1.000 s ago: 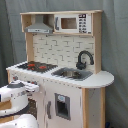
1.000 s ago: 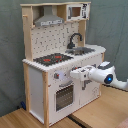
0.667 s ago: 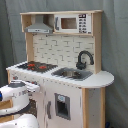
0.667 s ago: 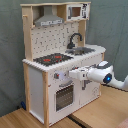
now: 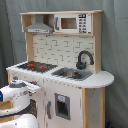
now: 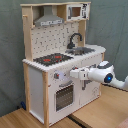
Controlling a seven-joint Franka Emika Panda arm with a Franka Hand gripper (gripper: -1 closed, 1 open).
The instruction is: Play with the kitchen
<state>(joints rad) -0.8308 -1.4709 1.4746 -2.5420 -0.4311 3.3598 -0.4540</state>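
The gripper (image 6: 73, 74) is at the kitchen (image 6: 50, 85) front, just above the oven door (image 6: 63, 96). It's been told to close. Next, probably reach a knob or handle.

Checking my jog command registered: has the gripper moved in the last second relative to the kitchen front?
Not visibly. In the second exterior view the gripper has stayed in place, close to the kitchen front panel above the oven door.

In the second exterior view, the kitchen (image 6: 55, 75) fills the surface's (image 6: 30, 119) back; its front edge stays open. The arm's gripper (image 6: 75, 74) sits against the oven front, blocking passage there. Hob (image 6: 54, 59) and sink (image 6: 82, 50) tops lie unobstructed beneath the hood (image 6: 49, 20).
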